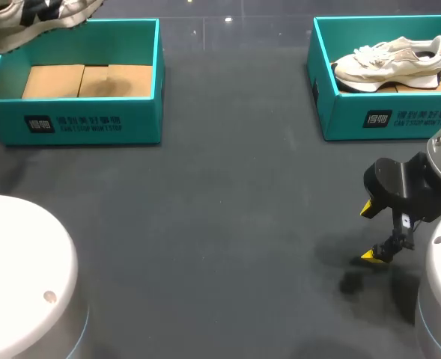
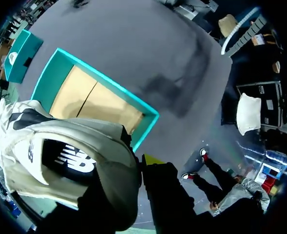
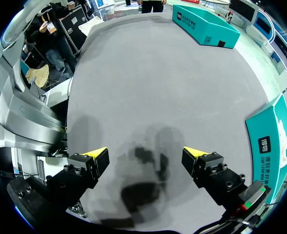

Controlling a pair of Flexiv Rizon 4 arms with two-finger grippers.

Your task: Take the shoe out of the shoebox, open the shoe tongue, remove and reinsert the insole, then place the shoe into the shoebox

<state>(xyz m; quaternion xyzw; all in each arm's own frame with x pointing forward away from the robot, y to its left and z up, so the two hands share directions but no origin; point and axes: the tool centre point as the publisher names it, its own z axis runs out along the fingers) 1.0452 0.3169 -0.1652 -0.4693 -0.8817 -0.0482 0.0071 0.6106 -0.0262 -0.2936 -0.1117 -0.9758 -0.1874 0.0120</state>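
I am holding the shoe [image 2: 70, 146] aloft in the left pincer [image 2: 142, 168], over the far left corner of the shoebox [image 1: 70, 123]. In the head view it is only just poking in at that corner. One yellow tip is showing beside the shoe's upper in the left wrist view and the other is hiding behind the shoe. Since the shoe is hanging with nothing under it, I am judging the pincer to be clamped on it. The box below is lying open with its bare cardboard floor showing. I am reading the height as the way to get the sole over the teal walls, so the taking-out step is looking nearly done and the tongue and insole work is not yet begun. The right pincer [image 3: 145, 155] is hovering low over the desk [image 1: 227, 224] on the near right, its fingers spread wide with nothing between them. I am guessing it is waiting there to help once the shoe is coming down. A broad dark stretch of desk is lying open between and in front of the boxes, giving plenty of room to set the shoe down. The edges I am watching are the shoebox rim under the shoe and the white housing [image 1: 18, 277] bulging in at the near left. The second shoebox [image 1: 385, 116], at the far right and well apart, is holding a second shoe [image 1: 388, 63].
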